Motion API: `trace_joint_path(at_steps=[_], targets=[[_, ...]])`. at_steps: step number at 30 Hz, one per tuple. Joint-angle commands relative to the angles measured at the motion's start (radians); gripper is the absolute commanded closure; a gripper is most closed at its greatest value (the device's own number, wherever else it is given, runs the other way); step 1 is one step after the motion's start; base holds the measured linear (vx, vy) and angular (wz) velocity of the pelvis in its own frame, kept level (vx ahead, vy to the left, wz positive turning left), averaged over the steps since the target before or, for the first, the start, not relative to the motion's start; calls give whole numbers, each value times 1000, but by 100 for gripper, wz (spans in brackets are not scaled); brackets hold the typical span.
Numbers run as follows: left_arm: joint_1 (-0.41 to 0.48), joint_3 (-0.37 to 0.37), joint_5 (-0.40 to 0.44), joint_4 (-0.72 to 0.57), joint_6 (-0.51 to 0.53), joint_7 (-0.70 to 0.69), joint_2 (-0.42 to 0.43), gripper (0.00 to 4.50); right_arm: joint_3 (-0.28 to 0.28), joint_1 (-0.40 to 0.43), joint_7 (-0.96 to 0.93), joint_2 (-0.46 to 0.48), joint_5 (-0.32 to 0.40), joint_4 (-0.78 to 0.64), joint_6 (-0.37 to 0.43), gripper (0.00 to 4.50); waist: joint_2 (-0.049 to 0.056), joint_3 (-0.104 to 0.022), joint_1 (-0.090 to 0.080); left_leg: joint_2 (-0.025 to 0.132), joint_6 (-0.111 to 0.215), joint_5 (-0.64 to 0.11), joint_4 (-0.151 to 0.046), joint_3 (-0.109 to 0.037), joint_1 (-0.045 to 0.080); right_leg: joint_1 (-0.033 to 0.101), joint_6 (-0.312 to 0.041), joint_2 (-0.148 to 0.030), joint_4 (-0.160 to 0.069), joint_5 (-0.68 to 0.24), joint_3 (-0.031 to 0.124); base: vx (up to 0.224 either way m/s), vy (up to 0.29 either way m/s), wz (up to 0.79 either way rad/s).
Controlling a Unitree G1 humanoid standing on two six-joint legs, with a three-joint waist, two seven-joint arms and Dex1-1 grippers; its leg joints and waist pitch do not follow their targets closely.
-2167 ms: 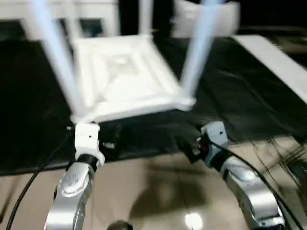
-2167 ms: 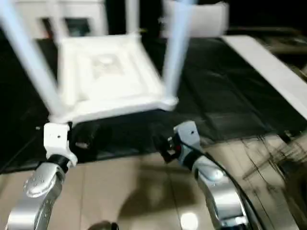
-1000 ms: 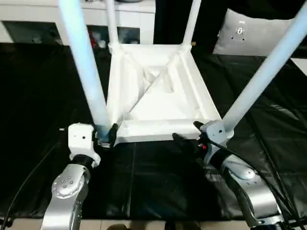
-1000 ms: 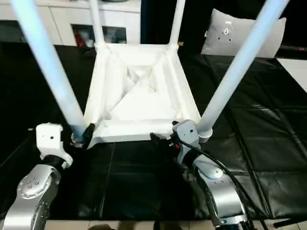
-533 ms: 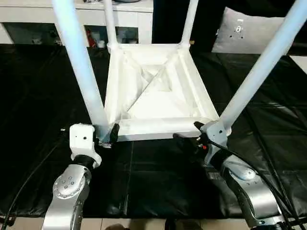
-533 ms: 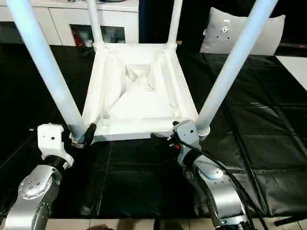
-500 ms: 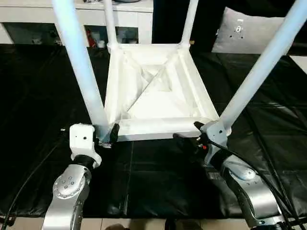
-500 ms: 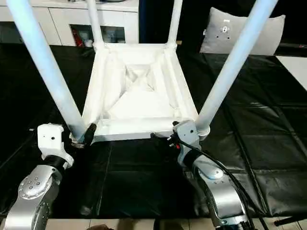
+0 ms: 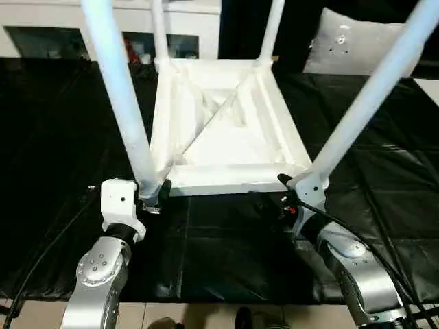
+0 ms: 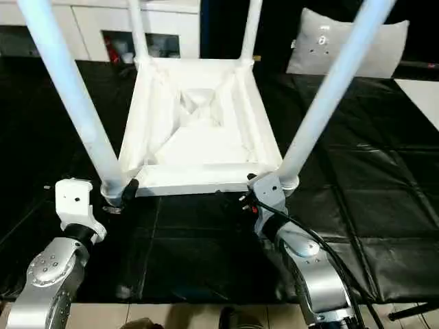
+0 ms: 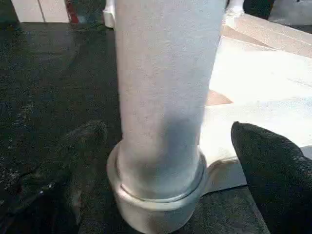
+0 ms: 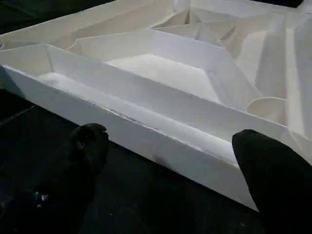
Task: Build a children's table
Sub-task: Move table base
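Both grippers are spread wide: left gripper (image 11: 165, 161) straddling a fitted leg (image 11: 163, 97), right gripper (image 12: 170, 161) facing the upturned tabletop (image 9: 226, 130), apparently for steadying.

— Item?
— Children's table (image 9: 223, 133), all-white plastic, lying upside down on a black sheet (image 9: 62, 137).
— Top?
— Rectangular, ribbed underside facing up, diagonal ribs crossing at the centre.
— Legs?
— Four round tapered legs (image 9: 118, 96), one seated in each rounded corner socket (image 11: 156, 195), rising upward and splaying slightly outward.
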Motion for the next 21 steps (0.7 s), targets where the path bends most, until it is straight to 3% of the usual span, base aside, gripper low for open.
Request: trace_joint_path(at_steps=[1,2,4,6,7,8,9,10,11,12,13,14,15,16,17,18,19,20,21], targets=[[1,-11,12,-8,10,4,3,4,-1,5,-5,-8,-6,-4,6,0,4,-45,0,101,25,-264,-117,-45,-8,42,-71,-116,-77,-559,70,0,0,0],[1,-12,13,-7,9,5,3,4,-1,5,-4,-9,-7,-2,5,0,3,-48,1,103,30,-241,-116,-44,-9,43,-81,-116,-74,-526,71,0,0,0],[1,-12,13,-6,9,5,2,4,1,5,-3,-9,-8,-1,5,0,6,-58,6,107,58,-129,-112,-39,-11,47,-143,-113,-54,-354,77,0,0,0],[1,-12,13,-5,9,5,2,4,1,5,-3,-9,-9,-1,5,0,6,-60,8,107,77,-78,-108,-36,-12,50,-173,-113,-44,-282,78,0,0,0],[5,-15,10,-4,1,-3,2,4,2,5,-3,-9,-9,0,5,0,7,-64,10,107,106,-22,-103,-34,-12,52,-206,-113,-35,-213,78,0,0,0],[8,-17,9,-4,-7,-5,1,4,2,4,-2,-10,-10,0,5,0,6,-67,10,103,130,52,-94,-33,-18,48,-218,-112,-32,-144,79,0,0,0],[9,-19,13,-4,-5,-4,3,4,3,4,-2,-10,-11,1,5,0,2,-82,8,90,213,267,-70,-29,-29,42,-249,-103,-11,56,74,0,0,0],[8,-23,24,-4,7,1,7,4,3,4,-2,-9,-12,2,5,0,0,-107,8,64,332,558,-38,-24,-39,26,-272,-80,15,322,60,0,0,0],[8,-22,26,-2,9,3,7,4,4,4,-2,-9,-13,2,5,0,-5,-122,6,43,388,682,-20,-21,-47,18,-267,-66,22,456,52,0,0,0],[8,-22,26,-2,9,3,7,4,4,4,-2,-9,-13,2,5,0,-2,-134,10,33,422,759,-10,-24,-52,8,-264,-53,32,545,44,0,0,0],[9,-21,24,-1,5,3,5,4,5,5,-2,-9,-14,2,4,0,0,-135,9,17,466,668,-4,-17,-85,-13,-240,-46,0,445,25,-64,-22,9],[9,-21,24,-1,5,3,5,4,5,5,-2,-9,-14,2,4,0,1,-133,11,19,466,573,-10,-16,-92,-14,-221,-47,-24,322,18,-119,-21,7],[11,-20,24,-1,5,1,5,4,6,6,-2,-8,-14,2,5,0,9,-117,19,34,415,276,-20,-9,-81,-15,-166,-58,-87,-106,5,-119,-21,7],[12,-20,25,-1,5,1,5,4,6,7,-3,-8,-14,2,5,0,21,-90,11,68,290,-82,-44,-10,-44,-11,-78,-63,-121,-561,-19,-139,-6,4],[12,-20,26,0,5,1,5,4,6,8,-3,-8,-14,1,6,0,29,-70,-1,97,207,-276,-68,-24,-28,-5,-12,-57,-115,-695,-41,-138,-14,-7],[12,-20,26,0,5,1,5,4,7,8,-3,-8,-15,1,7,0,43,-50,-4,150,127,-500,-120,-47,-22,6,45,-35,-63,-703,-56,-138,-14,-7],[13,-20,27,1,4,0,5,4,7,8,-4,-8,-15,1,7,0,36,-13,46,183,6,-810,-245,1,-86,46,-5,-1,202,-284,-38,-170,-38,-2],[13,-20,27,2,4,1,5,4,7,8,-4,-7,-15,0,7,0,34,-12,74,203,8,-848,-265,14,-89,59,2,-6,250,-298,-14,-130,-102,14],[12,-20,28,3,4,1,6,4,8,8,-4,-7,-16,0,8,0,12,-29,100,175,-5,-710,-199,47,-52,55,32,-37,237,-505,92,-130,-102,14]])
